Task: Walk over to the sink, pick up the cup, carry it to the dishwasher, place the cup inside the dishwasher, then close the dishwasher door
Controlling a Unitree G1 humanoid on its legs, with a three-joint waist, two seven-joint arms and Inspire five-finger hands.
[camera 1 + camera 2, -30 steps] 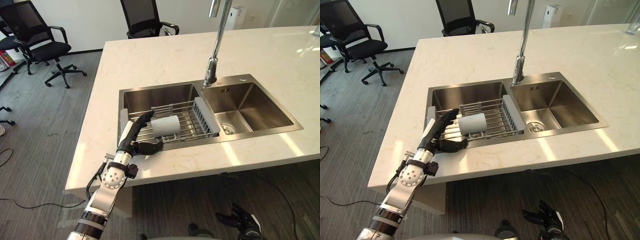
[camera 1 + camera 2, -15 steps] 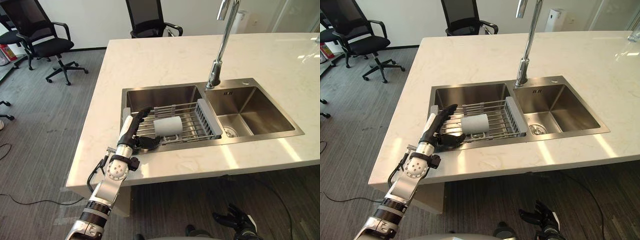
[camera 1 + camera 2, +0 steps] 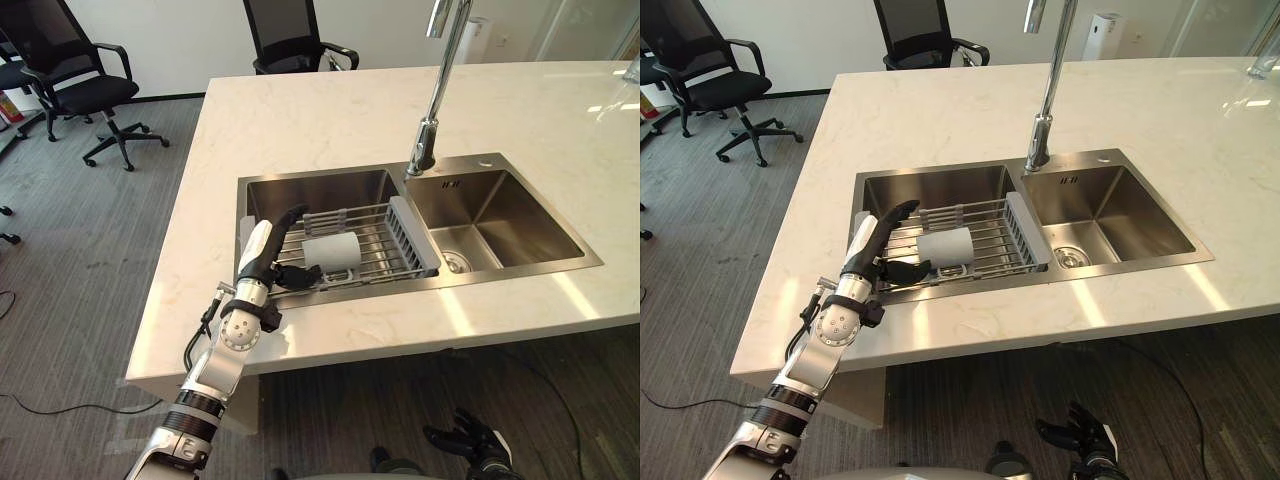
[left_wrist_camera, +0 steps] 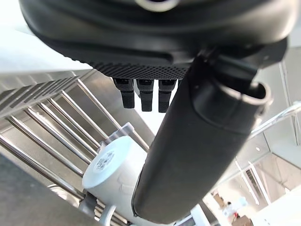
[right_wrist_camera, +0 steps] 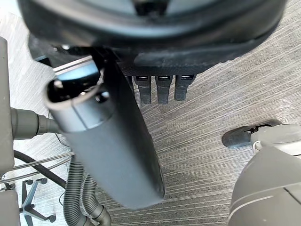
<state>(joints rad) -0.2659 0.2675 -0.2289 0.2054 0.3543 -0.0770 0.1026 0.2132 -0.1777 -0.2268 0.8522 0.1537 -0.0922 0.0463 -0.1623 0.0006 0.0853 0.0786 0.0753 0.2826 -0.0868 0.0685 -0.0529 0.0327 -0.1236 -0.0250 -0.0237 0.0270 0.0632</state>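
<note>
Counter (image 3: 330, 110), perhaps marble; sink (image 3: 310, 193); office chairs (image 3: 85, 95).

Bright, even overhead light, with glare on the pale stone.
The tabletop (image 3: 330, 120) is strongly lit, with white glare patches along its near right edge and at its far right corner. The steel sink (image 3: 480, 195) gleams in the right basin and is dimmer in the left. The floor (image 3: 400, 400) beneath the near edge lies in deep shadow. In the left wrist view, the background past the dark left hand (image 4: 141, 42) is washed out white.
</note>
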